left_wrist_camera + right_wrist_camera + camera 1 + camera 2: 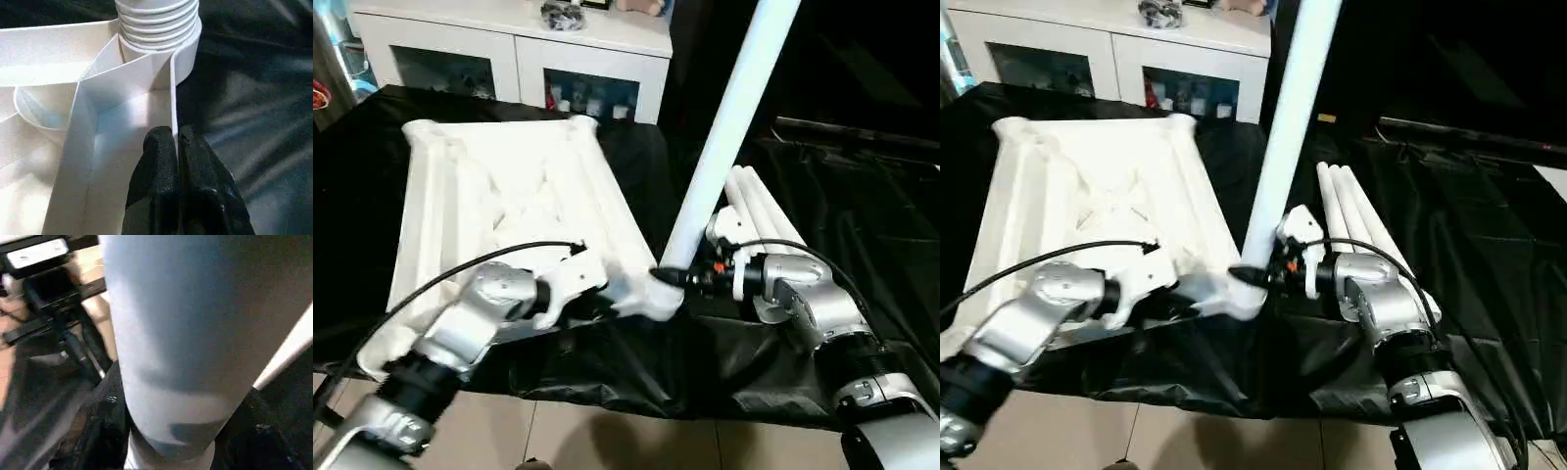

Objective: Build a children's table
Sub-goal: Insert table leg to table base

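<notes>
The left gripper (176, 147) pinches the tabletop (499, 186) rim beside its corner socket (656, 294). The right gripper (690, 277) clasps the upright leg (729, 127) there. Black-draped work table (871, 225); white cabinet (519, 44) behind.

Smooth white plastic tabletop (499, 186) on glossy black cloth (862, 225).

Both forearms (475, 323) are brushed silver metal with ribbed black collars near the elbows. A thin black cable (431, 284) loops over the left one, and another arcs over the right forearm (813, 304). The wrist housings are white, the fingers (161, 166) matte black, with small orange marks at the right wrist (718, 264).
</notes>
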Tool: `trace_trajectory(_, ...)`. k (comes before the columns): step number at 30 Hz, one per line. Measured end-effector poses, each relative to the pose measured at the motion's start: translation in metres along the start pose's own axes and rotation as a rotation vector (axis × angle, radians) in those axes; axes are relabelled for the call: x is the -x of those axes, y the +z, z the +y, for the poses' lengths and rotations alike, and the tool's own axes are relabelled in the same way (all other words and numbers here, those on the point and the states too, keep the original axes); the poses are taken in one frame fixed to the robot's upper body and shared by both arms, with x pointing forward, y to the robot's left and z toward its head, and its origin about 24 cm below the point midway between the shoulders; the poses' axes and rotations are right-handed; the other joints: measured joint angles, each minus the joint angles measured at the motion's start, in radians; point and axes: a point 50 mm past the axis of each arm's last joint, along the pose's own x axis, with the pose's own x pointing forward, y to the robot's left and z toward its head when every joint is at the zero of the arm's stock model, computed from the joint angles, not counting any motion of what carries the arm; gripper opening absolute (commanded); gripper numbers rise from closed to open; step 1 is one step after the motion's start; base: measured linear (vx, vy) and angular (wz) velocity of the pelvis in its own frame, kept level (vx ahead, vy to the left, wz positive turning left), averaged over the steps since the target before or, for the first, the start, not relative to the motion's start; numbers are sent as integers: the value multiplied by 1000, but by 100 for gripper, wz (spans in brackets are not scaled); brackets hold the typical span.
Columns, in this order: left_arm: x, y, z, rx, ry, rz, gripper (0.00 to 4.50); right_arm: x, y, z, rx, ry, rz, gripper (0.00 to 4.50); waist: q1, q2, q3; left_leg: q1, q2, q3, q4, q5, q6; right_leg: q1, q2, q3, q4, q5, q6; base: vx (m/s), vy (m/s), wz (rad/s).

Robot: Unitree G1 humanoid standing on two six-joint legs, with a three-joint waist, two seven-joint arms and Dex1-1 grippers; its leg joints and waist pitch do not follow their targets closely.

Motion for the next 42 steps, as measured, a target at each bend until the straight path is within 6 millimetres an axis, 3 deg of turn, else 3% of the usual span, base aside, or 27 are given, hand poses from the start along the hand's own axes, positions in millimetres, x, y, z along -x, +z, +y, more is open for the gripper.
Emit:
trace_trajectory(10, 1, -1, 2, 31, 18, 11, 0, -5, -1, -3, -16, -2, -14, 188, -1, -2, 1, 4, 0, 0, 0, 0, 0, 3, 0, 0, 0, -2, 4, 0, 0, 0)
trace_trajectory(15, -6, 3, 13, 128, 151, 15, 0, -22, 2, -18, -55, -224, -60, 188, -25, -9, 2, 3, 0, 0, 0, 0, -1, 0, 0, -1, 0, -1, 2, 0, 0, 0)
trace_trajectory(19, -19, 14, 18, 200, 257, 12, 0, -31, 7, -28, -95, -375, -74, 188, -27, -14, 3, 2, 1, 0, 0, 1, -1, -2, 0, -2, 1, 1, -1, 0, 0, 0)
trace_trajectory(25, -39, 34, 23, 327, 438, 14, 0, -49, 22, -41, -148, -632, -85, 188, -28, -15, 3, -11, 2, 0, -1, 0, -1, -15, 1, -2, 0, 2, -6, 0, 0, 0)
trace_trajectory(39, -42, 38, 22, 341, 484, 29, 0, -59, 25, -41, -207, -682, -97, 188, -28, -13, 4, -11, 2, 0, -1, 0, -1, -16, 1, -3, 0, 2, -7, 0, 0, 0)
trace_trajectory(40, -42, 38, 22, 340, 482, 29, 0, -59, 25, -41, -209, -677, -100, 244, -28, -13, 4, -12, 2, 0, -1, 0, -1, -16, 1, -3, 0, 2, -7, 0, 0, 0)
trace_trajectory(42, -41, 38, 22, 335, 478, 27, 0, -60, 25, -40, -215, -666, -105, 244, -29, -13, 4, -12, 2, 0, -1, 0, -1, -16, 1, -3, 0, 2, -7, 0, 0, 0)
